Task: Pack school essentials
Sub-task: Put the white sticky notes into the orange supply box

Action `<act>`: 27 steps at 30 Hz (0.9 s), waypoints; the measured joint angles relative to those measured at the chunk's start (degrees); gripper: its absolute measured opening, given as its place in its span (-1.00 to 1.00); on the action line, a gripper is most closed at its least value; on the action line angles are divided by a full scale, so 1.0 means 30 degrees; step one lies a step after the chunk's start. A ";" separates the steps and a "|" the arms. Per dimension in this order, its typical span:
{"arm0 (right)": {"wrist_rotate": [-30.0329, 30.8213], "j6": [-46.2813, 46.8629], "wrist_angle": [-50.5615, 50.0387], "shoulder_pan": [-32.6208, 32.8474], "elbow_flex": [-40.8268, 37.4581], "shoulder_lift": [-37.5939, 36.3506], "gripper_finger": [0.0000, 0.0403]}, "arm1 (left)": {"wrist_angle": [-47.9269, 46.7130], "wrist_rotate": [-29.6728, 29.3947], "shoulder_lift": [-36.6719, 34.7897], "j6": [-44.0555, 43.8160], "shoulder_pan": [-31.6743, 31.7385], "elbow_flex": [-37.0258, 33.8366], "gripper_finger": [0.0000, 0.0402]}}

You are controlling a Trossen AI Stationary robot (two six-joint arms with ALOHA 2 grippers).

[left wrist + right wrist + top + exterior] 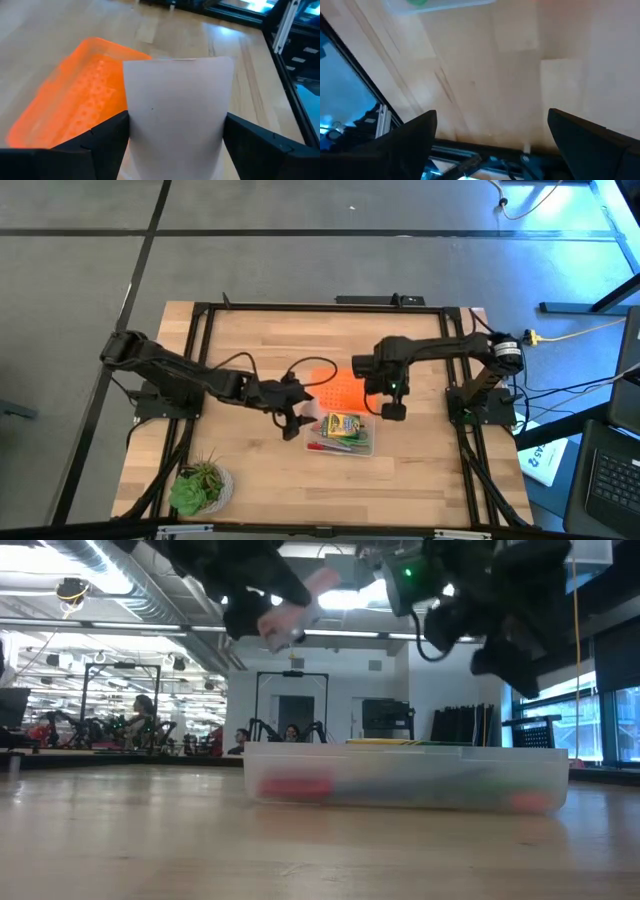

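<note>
The pale pink note pad (177, 95) sits between the fingers of my left gripper (293, 422), held in the air left of the clear plastic box (341, 437); the low view shows the pad (293, 616) high above the table. The box holds the yellow-green crayon box (343, 423), something red (297, 786) and something green (345, 446). Scissors, pen, pencils and eraser cannot be told apart. My right gripper (392, 406) hovers open above the table, just right of the box's far end, touching nothing. My left gripper holds the note pad pinched between its two fingers (102, 137), which lie on the pad's two opposite side edges (131, 125). The pad is lifted clear of the table and sticks out forward past the fingertips, above the orange lid's edge.
The orange perforated lid (335, 388) lies flat on the table just beyond the box, below my left gripper's view (75, 105). A green potted plant (200, 488) stands at the near left corner. Black frame rails (330, 308) border the table. People show far behind (145, 715).
</note>
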 joint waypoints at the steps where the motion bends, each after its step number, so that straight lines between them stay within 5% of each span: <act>1: -0.0148 0.0336 0.0534 0.0117 -0.0449 0.0000 0.89 | 0.0198 0.0040 0.0279 0.0005 -0.0013 0.0000 0.47; 27: -0.1391 0.0313 0.3137 0.0328 -0.1985 0.0000 0.89 | 0.2505 0.2047 0.5707 0.2071 -0.0534 -0.0029 0.37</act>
